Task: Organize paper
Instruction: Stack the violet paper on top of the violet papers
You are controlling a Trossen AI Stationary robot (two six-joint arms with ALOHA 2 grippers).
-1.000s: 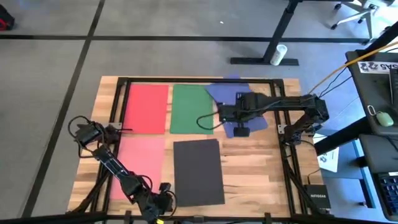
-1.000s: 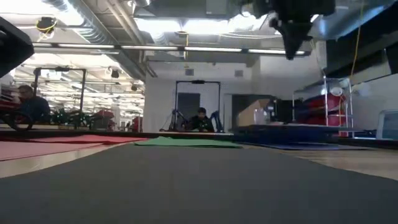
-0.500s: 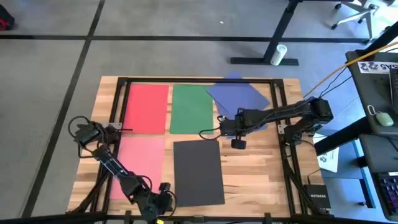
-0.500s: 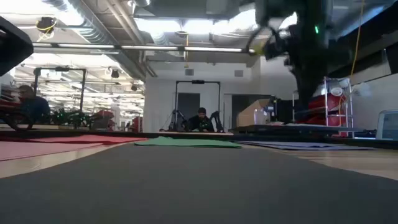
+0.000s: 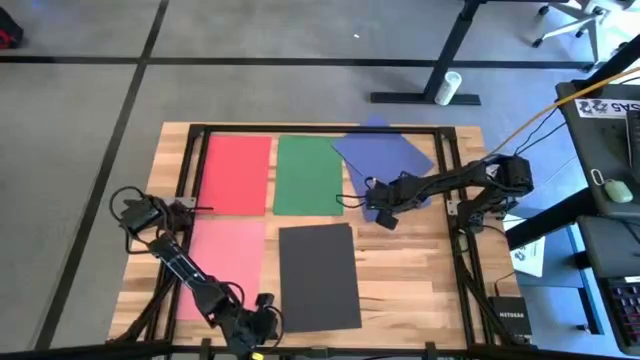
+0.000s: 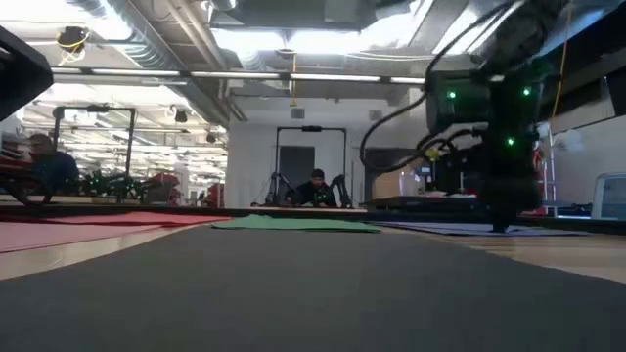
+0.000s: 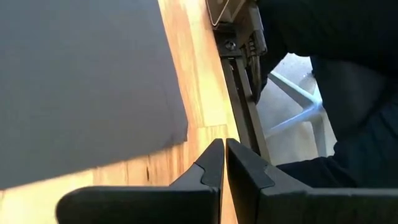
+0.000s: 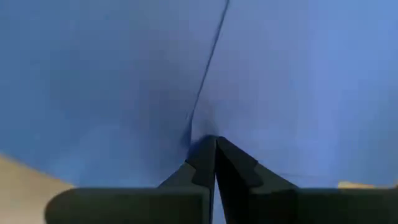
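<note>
Five colours of paper lie flat on the wooden table: red (image 5: 237, 174) and green (image 5: 308, 175) at the far side, pink (image 5: 226, 262) and dark grey (image 5: 319, 276) nearer. The blue paper (image 5: 385, 155) lies askew at the far right, and one blue sheet's edge (image 8: 211, 56) crosses another. My right gripper (image 5: 384, 217) is shut, with its tips down on the blue paper's near part (image 6: 501, 229). My left gripper (image 7: 219, 147) is shut and waits at the near left, beside the dark grey sheet (image 7: 81, 81). My right gripper presses its shut fingertips (image 8: 200, 152) down onto the blue paper, at the spot where the upper sheet's edge (image 8: 194, 121) ends. The fingers come from above, slanting in from the table's right. The paper lies flat on the table. Whether any paper is between the fingers, I cannot tell.
A black frame rail (image 5: 300, 128) runs around the tabletop. Bare wood (image 5: 410, 270) lies right of the dark grey sheet. A desk with a mouse (image 5: 620, 190) stands off the right edge. A person (image 6: 315, 186) sits far back in the room.
My right gripper has come down from high above the table onto the near part of the blue paper, and its arm has drawn back toward the table's right edge, uncovering the blue sheets. The left arm has kept still.
</note>
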